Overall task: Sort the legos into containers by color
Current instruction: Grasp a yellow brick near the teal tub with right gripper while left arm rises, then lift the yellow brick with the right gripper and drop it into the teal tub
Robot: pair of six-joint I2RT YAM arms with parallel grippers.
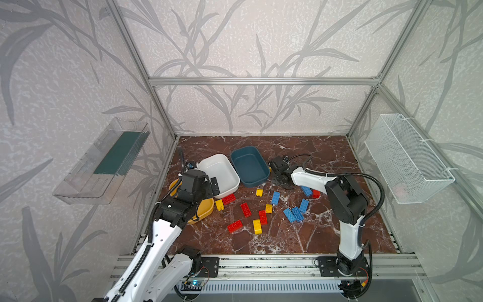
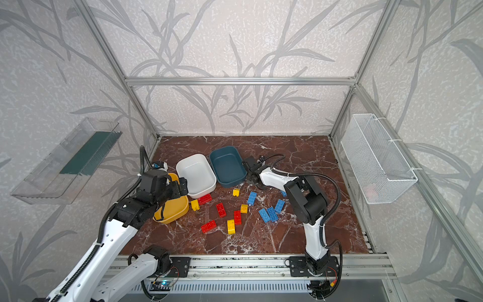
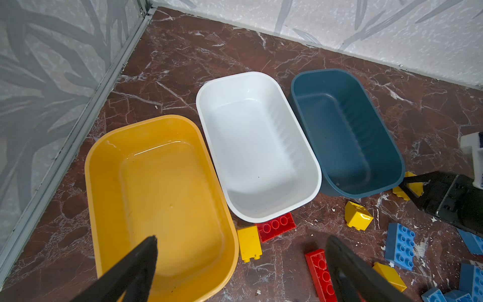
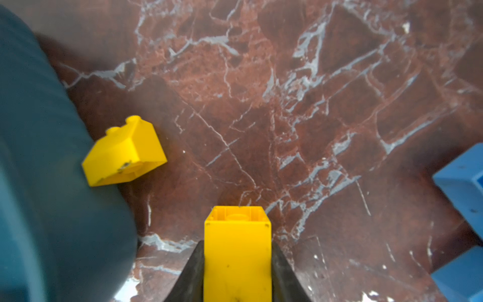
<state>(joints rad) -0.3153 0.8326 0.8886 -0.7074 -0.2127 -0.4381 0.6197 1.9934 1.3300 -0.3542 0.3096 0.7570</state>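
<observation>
Because the right jaws are clamped on a yellow brick [image 4: 237, 256], with a black finger [image 4: 192, 274] pressed to each side of it, what matters to me now is where the mustard tub [image 1: 205, 210] lies from that grip. The brick runs lengthwise out from between the fingers, its hollow underside facing the wrist camera, so I expect it to drop cleanly once released over an opening. I cannot tell whether it is clear of the counter [image 1: 300, 235] yet.

The right arm [image 1: 311, 177] sits low, just beside the near right corner of the teal tub [image 1: 249, 164], where a second yellow brick [image 4: 125, 154] leans against the tub's wall. From there the mustard tub lies leftward, past the teal tub and then the white tub [image 1: 222, 170], at the left edge of the counter. That means a reach across the middle for my right arm.

The left arm [image 1: 180, 206] is plainly nearer. The left jaws hang wide apart and hold nothing. They straddle the side of the mustard tub that faces the loose bricks, one finger [image 3: 138, 264] over the tub and the other over a red brick [image 3: 317, 269]. I reckon the risk is the two arms meeting over that tub, so I would pull the left one back first.

All three tubs are bare inside. The other legos lie loose on the counter between the arms, the blue legos [image 1: 297, 214] nearest the right arm.
</observation>
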